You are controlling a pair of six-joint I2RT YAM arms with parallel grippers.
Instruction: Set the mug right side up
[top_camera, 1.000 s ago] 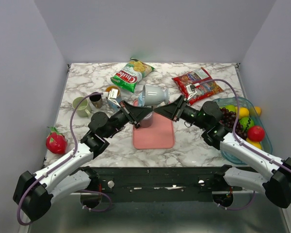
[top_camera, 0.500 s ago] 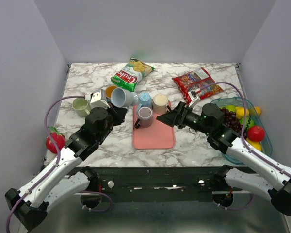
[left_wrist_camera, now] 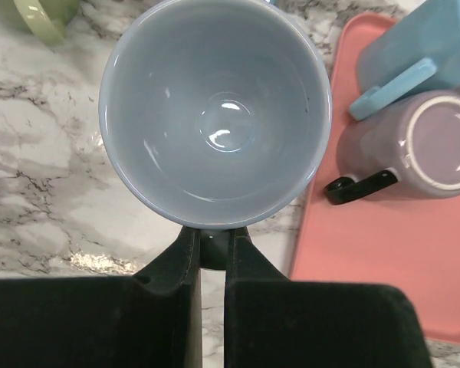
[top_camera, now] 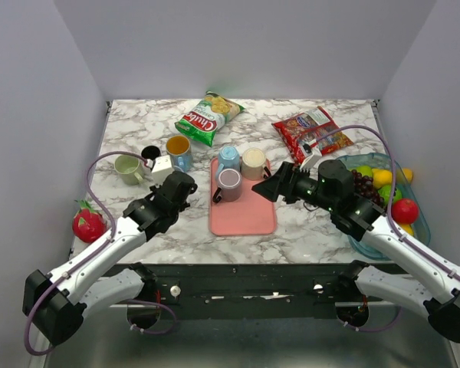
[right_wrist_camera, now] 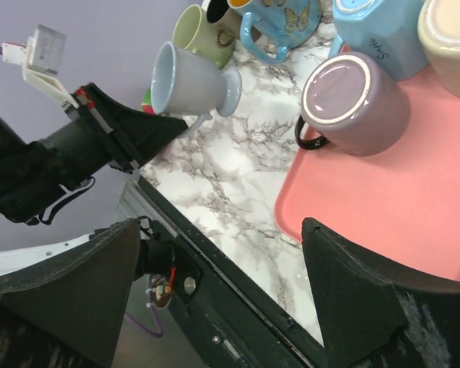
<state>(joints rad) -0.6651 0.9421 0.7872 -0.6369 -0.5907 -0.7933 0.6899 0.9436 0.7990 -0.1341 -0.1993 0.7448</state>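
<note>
Viewing from above: the left gripper (top_camera: pixel 182 184) hangs over the marble table (top_camera: pixel 314 230) just left of the pink tray (top_camera: pixel 245 218), and the right gripper (top_camera: pixel 264 189) is at the tray's right edge.

Left wrist: jaws clenched on the handle of the pale blue mug (left_wrist_camera: pixel 215 115), mouth facing the camera.

Right wrist: jaws released, spread wide. The mug is nearly upright beside the tray.

Bright, even overhead light; shadows on the marble table (top_camera: pixel 261 123) are soft and faint. Small white glints shine inside the pale blue mug (left_wrist_camera: pixel 215 138). Wrist views are sharp, their dark near edges slightly blurred.
</note>
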